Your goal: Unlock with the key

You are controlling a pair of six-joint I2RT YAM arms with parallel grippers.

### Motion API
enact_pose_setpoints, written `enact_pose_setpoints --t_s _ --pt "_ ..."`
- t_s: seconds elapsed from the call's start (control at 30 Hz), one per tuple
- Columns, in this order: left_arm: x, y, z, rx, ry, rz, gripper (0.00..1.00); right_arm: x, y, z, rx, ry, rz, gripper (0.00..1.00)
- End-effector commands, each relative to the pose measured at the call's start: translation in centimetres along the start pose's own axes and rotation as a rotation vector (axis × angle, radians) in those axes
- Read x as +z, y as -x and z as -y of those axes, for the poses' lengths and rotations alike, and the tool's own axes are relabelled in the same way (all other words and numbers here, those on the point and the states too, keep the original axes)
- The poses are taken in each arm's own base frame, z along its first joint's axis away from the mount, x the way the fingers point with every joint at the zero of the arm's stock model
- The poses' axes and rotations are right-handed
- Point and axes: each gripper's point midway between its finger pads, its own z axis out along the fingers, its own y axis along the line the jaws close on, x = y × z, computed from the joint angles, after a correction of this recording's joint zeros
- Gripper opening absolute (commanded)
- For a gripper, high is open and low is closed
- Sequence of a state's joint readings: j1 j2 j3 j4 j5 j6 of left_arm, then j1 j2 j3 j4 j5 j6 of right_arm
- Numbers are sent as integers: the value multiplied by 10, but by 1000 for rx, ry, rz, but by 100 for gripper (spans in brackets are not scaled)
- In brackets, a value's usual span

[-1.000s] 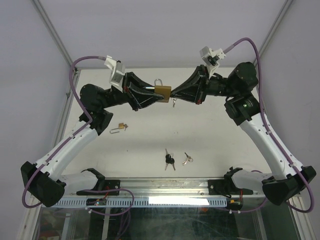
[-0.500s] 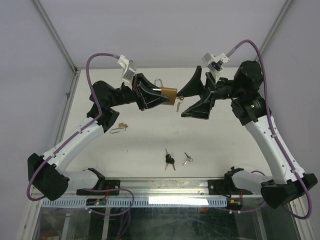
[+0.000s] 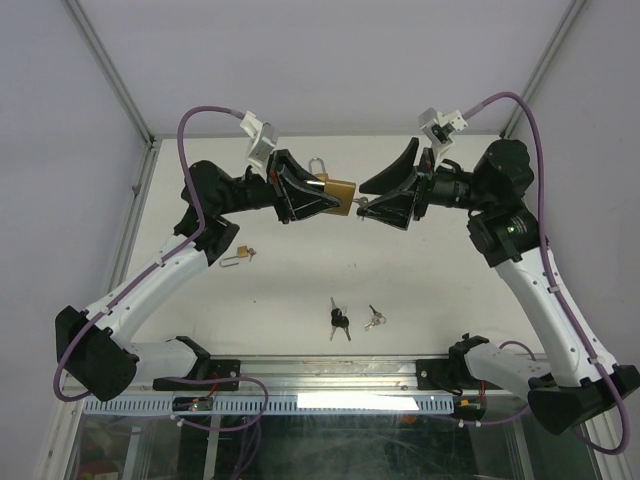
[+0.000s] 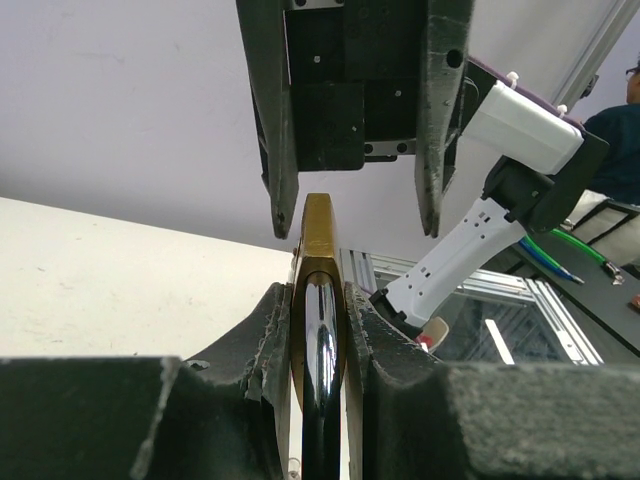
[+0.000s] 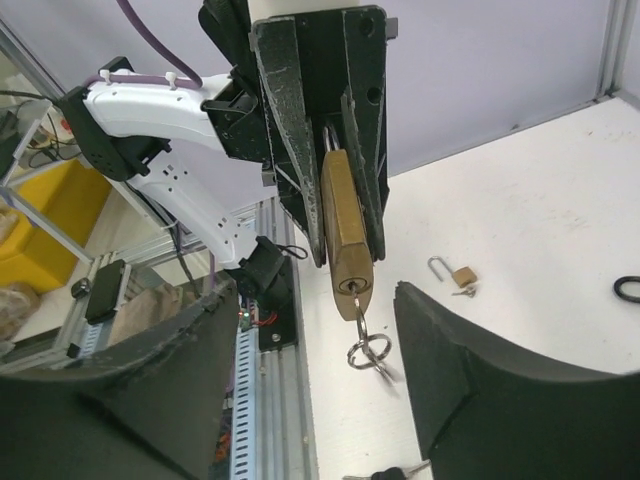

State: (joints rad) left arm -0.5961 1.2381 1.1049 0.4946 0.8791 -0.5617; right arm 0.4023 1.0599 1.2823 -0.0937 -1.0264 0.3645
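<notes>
Padlock clamped in left claw, key in keyhole; right claw spread apart.

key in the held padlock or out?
In. The key sits in the keyhole at the padlock's bottom end, its ring dangling free below.

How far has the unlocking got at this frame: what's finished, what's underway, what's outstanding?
Done: the left gripper holds the brass padlock aloft, and a key is inserted in it, ring dangling. In hand: the right gripper, jaws open, straddles that key without gripping it. Left: close on the key, turn it and pop the shackle; whether it is free already is unclear.
</notes>
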Motion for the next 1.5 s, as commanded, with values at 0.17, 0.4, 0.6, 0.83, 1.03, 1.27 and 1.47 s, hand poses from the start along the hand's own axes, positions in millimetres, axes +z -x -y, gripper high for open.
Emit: enact_pose_setpoints --t_s 0.17,0.4,0.6,0.83,1.03,1.27,1.47 --pt "3 52 33 160 -70 110 0 -1 -10 -3 17 38 -37 44" --pt "3 54 34 167 -74 116 0 -1 -23 6 45 5 -52 47" --pt "4 53 32 160 -72 113 0 -2 -17 0 17 19 -37 21" --pt "4 53 31 158 -69 115 0 -2 -12 -4 -1 26 -20 0" --pt "11 36 26 110 -63 71 0 11 -5 -1 -70 -32 -21 0" --pt "16 7 28 32 -73 22 0 23 17 -8 -146 29 -40 0" --pt "22 8 40 43 -146 32 0 33 17 -18 -164 175 -46 0"
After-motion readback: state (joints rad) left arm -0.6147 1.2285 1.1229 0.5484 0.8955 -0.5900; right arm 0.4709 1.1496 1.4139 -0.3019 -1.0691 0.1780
